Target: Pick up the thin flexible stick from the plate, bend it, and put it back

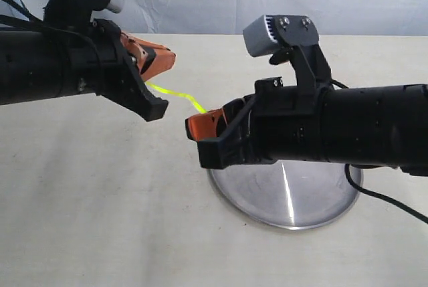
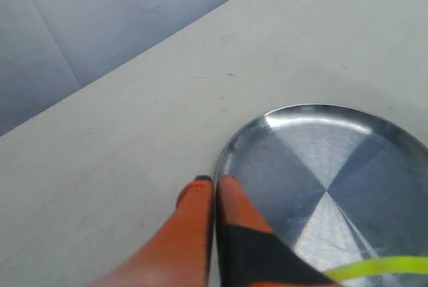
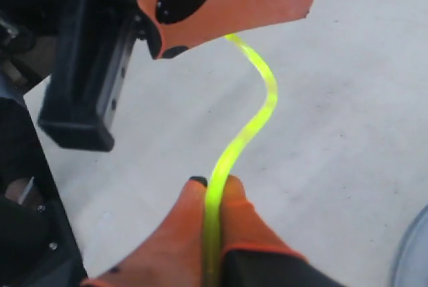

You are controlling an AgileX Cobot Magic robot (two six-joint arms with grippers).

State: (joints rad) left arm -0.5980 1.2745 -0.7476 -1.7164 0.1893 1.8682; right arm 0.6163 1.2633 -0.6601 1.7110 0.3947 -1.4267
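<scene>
I've got left gripper (image 1: 167, 61) and right gripper (image 1: 192, 126) both pinching the stick (image 1: 175, 93) (S-curved between them); I'd close the gap slowly, no twisting.

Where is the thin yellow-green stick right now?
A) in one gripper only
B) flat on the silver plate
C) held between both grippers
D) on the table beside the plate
C: the stick runs in a curve from the shut left gripper to the shut right gripper, in the air, clear of the plate.
</scene>
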